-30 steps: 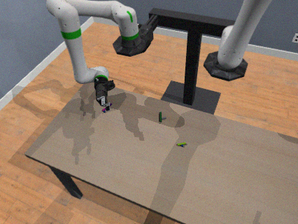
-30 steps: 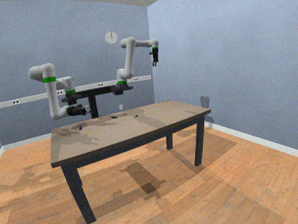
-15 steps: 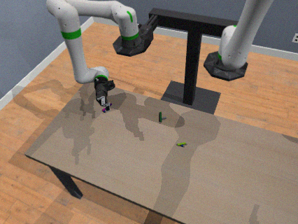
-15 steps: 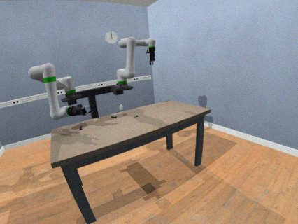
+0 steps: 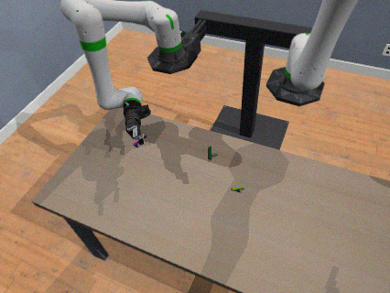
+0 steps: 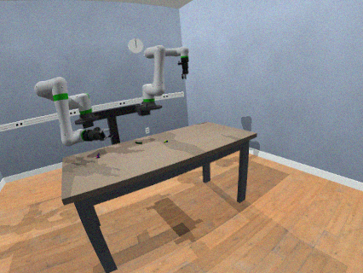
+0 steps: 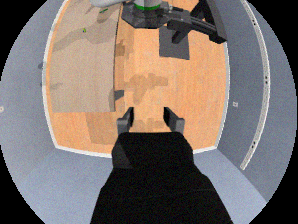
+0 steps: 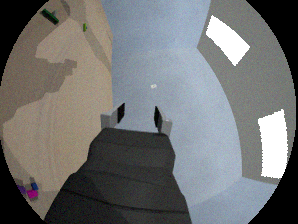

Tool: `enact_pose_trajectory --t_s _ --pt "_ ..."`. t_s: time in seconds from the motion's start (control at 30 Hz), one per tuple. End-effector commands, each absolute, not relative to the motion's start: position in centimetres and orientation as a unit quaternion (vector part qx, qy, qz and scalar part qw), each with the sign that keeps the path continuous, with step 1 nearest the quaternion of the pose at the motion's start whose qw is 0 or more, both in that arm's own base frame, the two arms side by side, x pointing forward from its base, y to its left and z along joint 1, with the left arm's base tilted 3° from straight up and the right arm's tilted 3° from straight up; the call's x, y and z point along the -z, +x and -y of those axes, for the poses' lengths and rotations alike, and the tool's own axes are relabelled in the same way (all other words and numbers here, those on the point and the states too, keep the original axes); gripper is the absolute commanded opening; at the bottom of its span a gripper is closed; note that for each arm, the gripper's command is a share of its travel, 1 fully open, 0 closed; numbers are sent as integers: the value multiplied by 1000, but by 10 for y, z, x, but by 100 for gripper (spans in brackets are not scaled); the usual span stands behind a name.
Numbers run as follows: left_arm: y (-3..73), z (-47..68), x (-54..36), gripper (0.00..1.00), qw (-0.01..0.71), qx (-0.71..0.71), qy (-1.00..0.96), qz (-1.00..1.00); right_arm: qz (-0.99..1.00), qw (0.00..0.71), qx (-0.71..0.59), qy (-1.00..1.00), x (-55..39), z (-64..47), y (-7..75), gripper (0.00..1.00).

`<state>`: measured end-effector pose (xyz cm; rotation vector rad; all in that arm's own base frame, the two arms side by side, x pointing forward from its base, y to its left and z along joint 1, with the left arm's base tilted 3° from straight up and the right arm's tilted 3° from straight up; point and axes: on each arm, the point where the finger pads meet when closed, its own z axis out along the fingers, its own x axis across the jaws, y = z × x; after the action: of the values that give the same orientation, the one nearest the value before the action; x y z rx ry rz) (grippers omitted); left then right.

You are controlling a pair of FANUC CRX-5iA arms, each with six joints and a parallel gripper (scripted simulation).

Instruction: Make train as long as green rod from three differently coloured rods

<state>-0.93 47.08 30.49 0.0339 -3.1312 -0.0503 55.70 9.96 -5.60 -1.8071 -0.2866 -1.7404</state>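
Nearest in the exterior view is the desk (image 5: 160,220) (image 6: 170,147) (image 7: 82,90) (image 8: 75,150), its broad top running away toward the wall. Toward one end lie a purple rod (image 6: 98,156) (image 8: 21,190), a magenta rod (image 5: 136,144) (image 8: 32,194) and a blue rod (image 8: 34,186), close together. The right end effector (image 5: 141,138) (image 6: 110,133) (image 8: 139,110) hangs tilted above the desk near them, its fingers wide apart with nothing between. Farther along, the green rod (image 5: 210,153) (image 6: 138,142) (image 7: 103,10) (image 8: 50,16) lies with a small greyish piece (image 5: 214,155) beside its middle. Beyond it, well apart, is the lime rod (image 5: 237,189) (image 7: 84,30) (image 8: 85,27), a small bluish piece (image 5: 238,191) just beside it. The left end effector (image 6: 184,78) (image 7: 148,113) points down, raised high, fingers wide apart and empty. A round clock (image 6: 135,45) is on the wall behind.

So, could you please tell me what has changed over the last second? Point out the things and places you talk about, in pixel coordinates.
The raised left gripper (image 6: 184,78) (image 7: 148,113) has shifted slightly toward the left of the exterior picture. The right gripper (image 5: 139,138) (image 6: 108,135) (image 8: 139,110), green rod (image 5: 210,153) (image 6: 139,142) (image 7: 103,10) (image 8: 50,16) and lime rod (image 5: 237,188) (image 7: 84,30) (image 8: 85,27) show no clear movement. Both grippers are open now, holding nothing.
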Motion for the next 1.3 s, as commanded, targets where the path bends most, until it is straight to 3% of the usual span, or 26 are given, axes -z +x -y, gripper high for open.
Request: enact_pose_trajectory --t_s 0.0,0.23,0.73,1.27 --pt "-9 -471 -306 100 5 17 11 1000 114 309 656 -679 53 -103 556 100" --pt "-9 -471 -306 100 5 17 11 1000 146 341 645 -669 40 -121 545 100" --pt "-9 -471 -306 100 5 17 11 1000 328 475 529 -622 -7 -184 466 100" --pt "-9 -471 -306 100 5 17 11 1000 500 511 354 -603 -28 -179 401 100"
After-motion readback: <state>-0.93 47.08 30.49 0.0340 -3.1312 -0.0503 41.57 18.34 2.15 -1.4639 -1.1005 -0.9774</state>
